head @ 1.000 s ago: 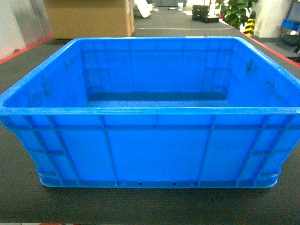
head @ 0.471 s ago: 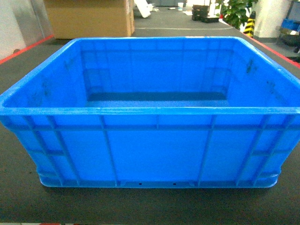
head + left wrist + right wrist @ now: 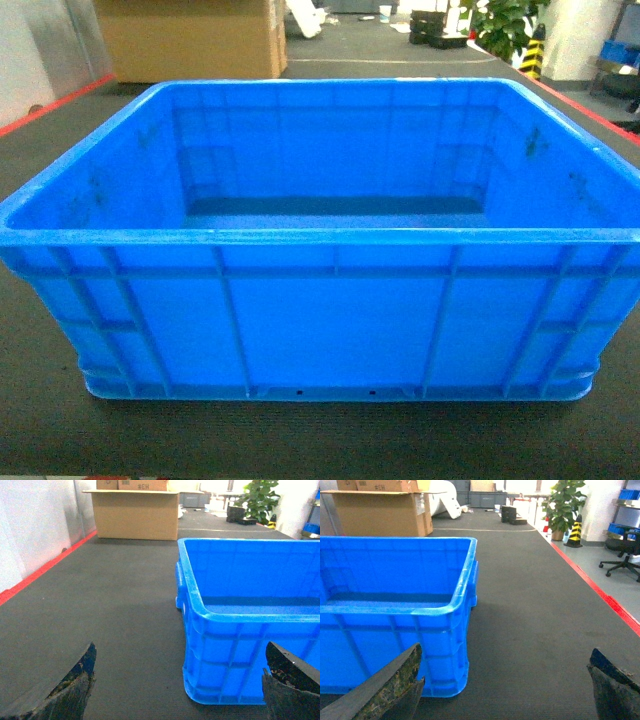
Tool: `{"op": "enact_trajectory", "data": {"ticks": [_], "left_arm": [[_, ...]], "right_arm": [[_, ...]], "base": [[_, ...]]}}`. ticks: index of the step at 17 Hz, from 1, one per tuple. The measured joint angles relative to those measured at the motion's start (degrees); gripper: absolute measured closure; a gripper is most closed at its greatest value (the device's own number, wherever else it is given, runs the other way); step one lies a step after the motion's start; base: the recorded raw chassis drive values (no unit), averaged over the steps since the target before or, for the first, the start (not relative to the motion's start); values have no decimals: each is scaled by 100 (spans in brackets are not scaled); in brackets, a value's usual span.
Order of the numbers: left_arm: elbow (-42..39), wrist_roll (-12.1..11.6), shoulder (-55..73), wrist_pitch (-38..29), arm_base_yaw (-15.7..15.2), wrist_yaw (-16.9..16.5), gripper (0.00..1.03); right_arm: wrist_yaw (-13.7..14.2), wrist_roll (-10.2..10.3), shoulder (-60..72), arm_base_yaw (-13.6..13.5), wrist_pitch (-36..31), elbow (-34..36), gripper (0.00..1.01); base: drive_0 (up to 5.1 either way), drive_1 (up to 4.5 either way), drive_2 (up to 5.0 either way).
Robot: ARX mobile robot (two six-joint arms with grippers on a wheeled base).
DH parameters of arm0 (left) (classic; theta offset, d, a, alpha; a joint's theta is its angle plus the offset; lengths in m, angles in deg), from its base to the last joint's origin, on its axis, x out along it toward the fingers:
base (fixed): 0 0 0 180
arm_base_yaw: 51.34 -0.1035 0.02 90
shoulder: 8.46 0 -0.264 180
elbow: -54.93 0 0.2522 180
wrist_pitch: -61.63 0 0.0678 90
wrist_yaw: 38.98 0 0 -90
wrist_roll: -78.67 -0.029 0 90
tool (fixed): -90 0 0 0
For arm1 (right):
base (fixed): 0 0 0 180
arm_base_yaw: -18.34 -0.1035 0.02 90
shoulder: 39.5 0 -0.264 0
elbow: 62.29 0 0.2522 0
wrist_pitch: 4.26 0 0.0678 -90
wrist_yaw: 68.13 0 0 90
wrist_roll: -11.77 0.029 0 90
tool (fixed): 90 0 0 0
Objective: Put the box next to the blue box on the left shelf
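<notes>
Nothing has moved since a second ago: the box (image 3: 320, 240) sits on the dark floor (image 3: 120, 605) directly ahead. My left gripper (image 3: 180, 690) and right gripper (image 3: 505, 690) flank its near corners, both wide, empty; lifting hasn't begun.

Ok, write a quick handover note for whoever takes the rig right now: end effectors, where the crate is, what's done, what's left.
Left end effector: open, empty, low by the crate's left near corner, not touching.
Right end effector: open, empty, low by the right near corner, not touching.
Blue crate: empty, upright on the dark floor mat, right in front of the robot.
Left shelf and the other blue box: not in any view.
Done: arms lined up either side of the crate.
Left: grip it, lift, carry to the shelf, set it beside the blue box.
</notes>
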Motion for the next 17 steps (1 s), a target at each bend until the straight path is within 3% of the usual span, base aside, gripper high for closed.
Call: {"op": "enact_trajectory", "data": {"ticks": [4, 5, 6, 7, 9, 10, 11, 13, 15, 17], "left_arm": [[0, 0, 0, 2, 0, 0, 5], [31, -48, 50, 170, -98, -315, 5], [52, -127, 361, 153, -450, -1141, 5], [52, -173, 640, -57, -551, -1510, 5], [192, -133, 1403, -850, -885, -1711, 5], [334, -57, 2011, -1436, -1032, -1694, 5], [584, -26, 2745, -2063, -951, -1366, 5], [1294, -162, 4398, -3377, -455, -1001, 5], [2249, -302, 6133, -3976, 114, -533, 5], [2986, -282, 7333, -3644, 492, -236, 5]], "right_arm": [[0, 0, 0, 0, 0, 0, 3], [7, -2, 4, 0, 13, 0, 3], [304, -197, 177, -98, 396, -70, 3], [299, -258, 533, -76, 260, -72, 3], [260, -275, 1102, -26, -420, -155, 3], [111, -269, 1718, 13, -966, -348, 3], [-48, -227, 2334, 52, -1432, -584, 3], [-136, -210, 4083, 79, -2391, -1473, 3], [-131, -186, 5991, -50, -2435, -2822, 3], [61, -120, 7482, -179, -2028, -3969, 3]], "base": [[0, 0, 0], [0, 0, 0], [0, 0, 0], [0, 0, 0], [0, 0, 0], [0, 0, 0], [0, 0, 0], [0, 0, 0], [0, 0, 0], [0, 0, 0]]}}
